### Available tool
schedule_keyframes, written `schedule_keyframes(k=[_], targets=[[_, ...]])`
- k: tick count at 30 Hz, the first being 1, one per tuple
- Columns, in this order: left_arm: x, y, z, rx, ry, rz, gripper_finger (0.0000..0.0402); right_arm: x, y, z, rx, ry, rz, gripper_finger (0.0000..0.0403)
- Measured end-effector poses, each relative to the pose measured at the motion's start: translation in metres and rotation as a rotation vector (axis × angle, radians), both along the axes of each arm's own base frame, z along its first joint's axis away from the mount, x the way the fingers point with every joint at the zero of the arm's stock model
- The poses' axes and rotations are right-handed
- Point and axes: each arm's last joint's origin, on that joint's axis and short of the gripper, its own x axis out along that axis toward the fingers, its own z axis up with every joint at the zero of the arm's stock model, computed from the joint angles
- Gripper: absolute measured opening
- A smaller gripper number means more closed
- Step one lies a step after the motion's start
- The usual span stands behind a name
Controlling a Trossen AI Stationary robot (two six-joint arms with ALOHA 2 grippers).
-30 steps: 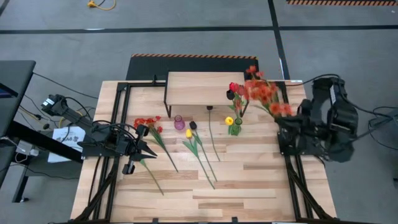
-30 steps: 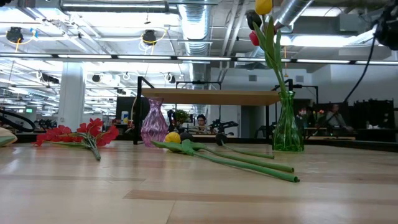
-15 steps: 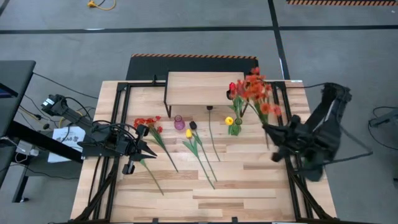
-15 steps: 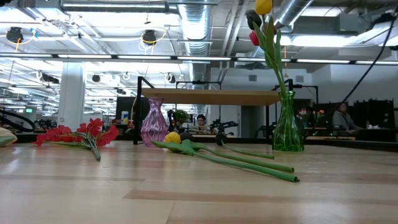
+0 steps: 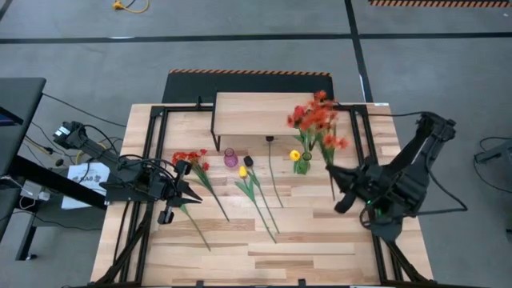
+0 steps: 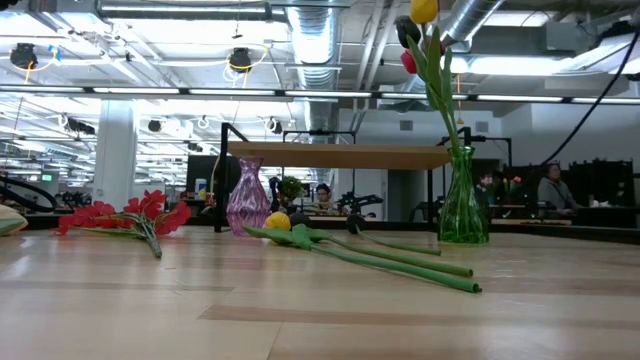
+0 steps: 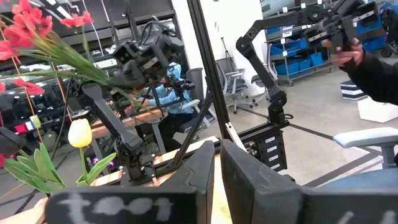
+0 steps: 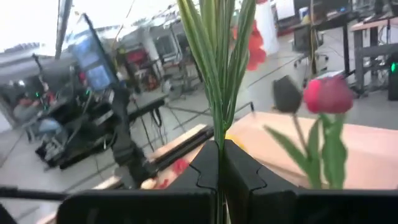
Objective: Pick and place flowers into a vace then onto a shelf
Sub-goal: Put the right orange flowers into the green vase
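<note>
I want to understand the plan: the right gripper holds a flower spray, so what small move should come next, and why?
Probably carry the orange-red spray toward the green vase and lower its stem in: the right gripper is shut on the stem, close beside the vase, which already holds tulips.

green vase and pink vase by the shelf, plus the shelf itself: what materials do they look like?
Green vase: looks like clear tinted glass, glossy; stems show through it. Pink vase: also glass-like, translucent, ribbed, shiny, though it may be plastic. Shelf: pale wood board, matte, grain visible, on thin black legs, probably metal.
</note>
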Motion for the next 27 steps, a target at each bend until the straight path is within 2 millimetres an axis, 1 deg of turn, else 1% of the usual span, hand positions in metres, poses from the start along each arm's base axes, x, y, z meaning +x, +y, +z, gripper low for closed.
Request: schedule_keyframes(k=[3,5,6,8,10,11,12,14,16,18,20,23,25,27], targets=[[0.000,0.000,0.000,-0.001,-0.002,0.000,0.0016,0.011,0.014,0.002,-0.003,0.051,0.063,0.0000],[0.000,0.000,0.001,-0.005,-0.011,0.000,0.0016,0.025,0.021,0.006,-0.018,0.100,0.135,0.0000],[0.000,0.000,0.002,-0.009,-0.017,0.000,0.0016,0.034,0.023,0.011,-0.031,0.108,0.187,0.0000],[0.000,0.000,0.002,-0.012,-0.022,0.000,0.0016,0.051,0.022,0.029,-0.098,0.074,0.341,0.0000],[0.000,0.000,0.002,-0.011,-0.021,0.000,0.0016,0.065,0.017,0.049,-0.211,-0.052,0.529,0.0000],[0.000,0.000,0.002,-0.012,-0.022,0.000,0.0016,0.070,0.011,0.057,-0.282,-0.107,0.571,0.0000],[0.000,0.000,0.002,-0.013,-0.021,0.000,0.0016,0.071,0.004,0.062,-0.346,-0.114,0.566,0.0000],[0.000,0.000,0.002,-0.016,-0.012,-0.002,0.0016,0.065,-0.015,0.071,-0.418,-0.081,0.499,0.0000],[0.000,0.000,0.000,-0.016,0.006,-0.004,0.0016,0.050,-0.033,0.084,-0.458,-0.113,0.487,0.0000],[0.001,-0.001,-0.002,-0.008,0.025,-0.004,0.0016,0.033,-0.043,0.095,-0.535,-0.189,0.562,0.0000],[0.001,-0.001,-0.003,-0.005,0.027,-0.003,0.0016,0.017,-0.047,0.099,-0.655,-0.232,0.642,0.0000],[0.001,-0.001,-0.003,-0.014,0.031,-0.005,0.0016,-0.003,-0.053,0.089,-0.802,-0.198,0.660,0.0000],[0.001,-0.001,-0.003,-0.027,0.035,-0.007,0.0016,-0.020,-0.067,0.082,-0.815,-0.176,0.614,0.0000],[0.001,-0.001,-0.003,-0.039,0.039,-0.009,0.0016,-0.033,-0.080,0.071,-0.787,-0.170,0.567,0.0000]])
